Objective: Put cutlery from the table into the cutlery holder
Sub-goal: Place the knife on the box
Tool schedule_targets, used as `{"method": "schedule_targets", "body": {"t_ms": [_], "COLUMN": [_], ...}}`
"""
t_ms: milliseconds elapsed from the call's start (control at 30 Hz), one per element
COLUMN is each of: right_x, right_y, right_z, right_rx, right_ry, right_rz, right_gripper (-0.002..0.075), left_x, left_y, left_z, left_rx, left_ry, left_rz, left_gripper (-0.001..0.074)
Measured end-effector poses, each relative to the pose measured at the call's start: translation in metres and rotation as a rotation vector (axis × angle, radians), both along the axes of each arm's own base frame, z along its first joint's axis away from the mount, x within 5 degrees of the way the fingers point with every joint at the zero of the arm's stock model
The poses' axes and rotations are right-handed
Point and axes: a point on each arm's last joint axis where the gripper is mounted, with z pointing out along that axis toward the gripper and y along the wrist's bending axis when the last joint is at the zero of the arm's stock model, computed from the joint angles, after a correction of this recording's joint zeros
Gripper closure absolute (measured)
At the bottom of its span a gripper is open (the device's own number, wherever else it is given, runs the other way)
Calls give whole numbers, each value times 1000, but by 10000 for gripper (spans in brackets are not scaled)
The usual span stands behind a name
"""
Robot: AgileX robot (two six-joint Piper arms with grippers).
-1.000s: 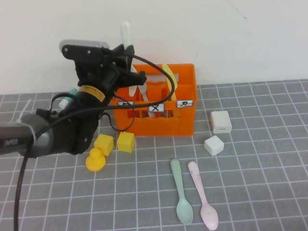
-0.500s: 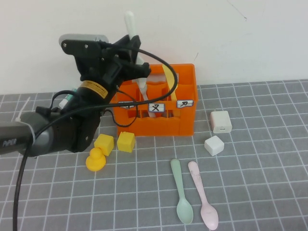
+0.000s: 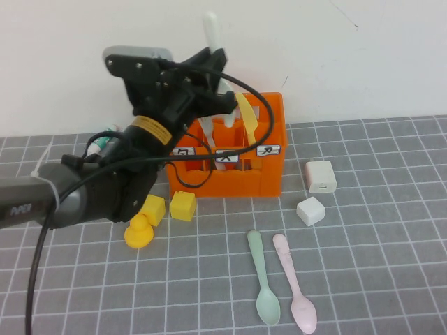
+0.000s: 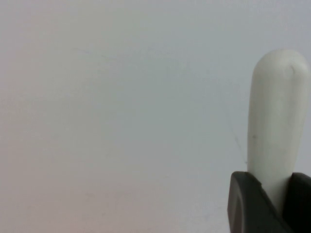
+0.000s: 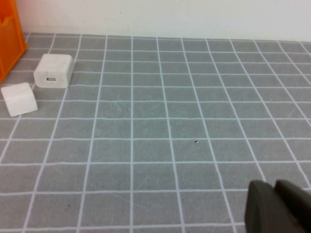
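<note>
My left gripper (image 3: pixel 209 98) is matte black with blocky fingers (image 4: pixel 252 204), a yellow label band behind the wrist and looping black cables. Further back, my forearm is grey. Only dark rounded fingertips show of my right gripper (image 5: pixel 279 206).

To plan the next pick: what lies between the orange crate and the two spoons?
High view: bare grey table between orange crate and mint-green spoon, pink spoon.

Right end effector (image 5: pixel 279 206) low over grey table (image 5: pixel 170 121); white charger (image 5: pixel 53 71), white cube (image 5: pixel 19 99) beside orange cutlery holder (image 5: pixel 9 43).
</note>
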Motion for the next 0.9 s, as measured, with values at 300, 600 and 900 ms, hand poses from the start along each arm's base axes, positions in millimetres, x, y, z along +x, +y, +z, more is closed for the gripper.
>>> {"method": "schedule_targets", "body": {"t_ms": [300, 600, 900], "right_x": [0, 0, 0], "right_y": [0, 0, 0], "right_z": [0, 0, 0], "right_rx": [0, 0, 0], "right_ry": [0, 0, 0], "right_rz": [0, 0, 0], "right_gripper": [696, 696, 696], "left_x": [8, 21, 11], "left_y": [-35, -58, -55], "left_z": [3, -32, -22], "left_rx": [5, 159, 265], "left_ry": [-40, 40, 88], "left_rz": [-82, -87, -104], "left_gripper": [617, 543, 384]}}
